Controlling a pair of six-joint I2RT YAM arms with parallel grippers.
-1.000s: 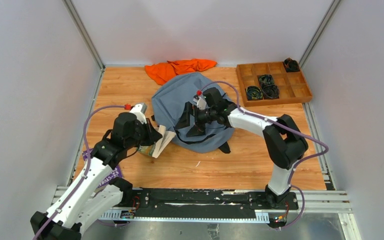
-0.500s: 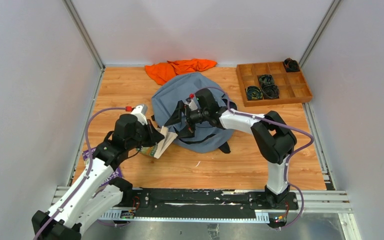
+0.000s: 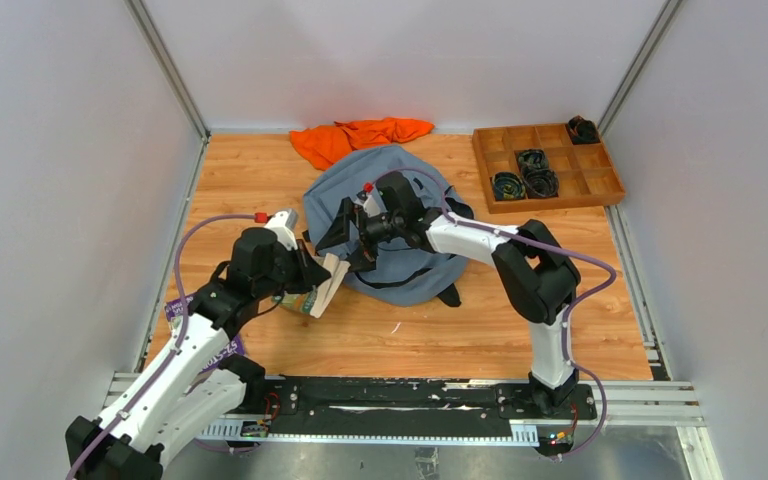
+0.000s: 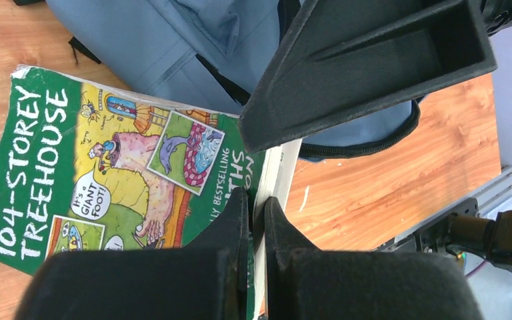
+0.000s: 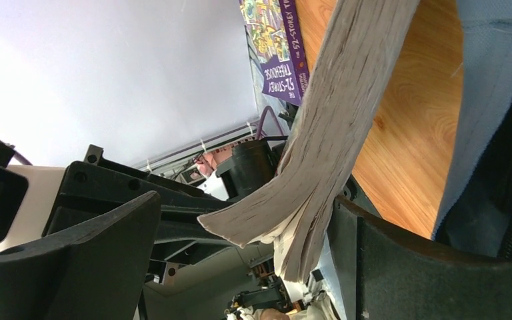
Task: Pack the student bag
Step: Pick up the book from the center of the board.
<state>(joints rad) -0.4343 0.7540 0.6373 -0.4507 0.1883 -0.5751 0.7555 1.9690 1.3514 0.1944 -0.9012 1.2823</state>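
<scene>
As I watch, left gripper (image 4: 257, 200) clamped tight on the edge of the green book (image 4: 107, 167), right gripper (image 3: 345, 243) spread wide, jaws straddling the book's pages, not gripping, student bag (image 3: 395, 165) mid-table, at two o'clock from the book.

Two books (image 4: 107, 167) (image 5: 277, 47); one bag (image 3: 385, 160); one cloth (image 3: 355, 137); one tray (image 3: 592, 182).
</scene>
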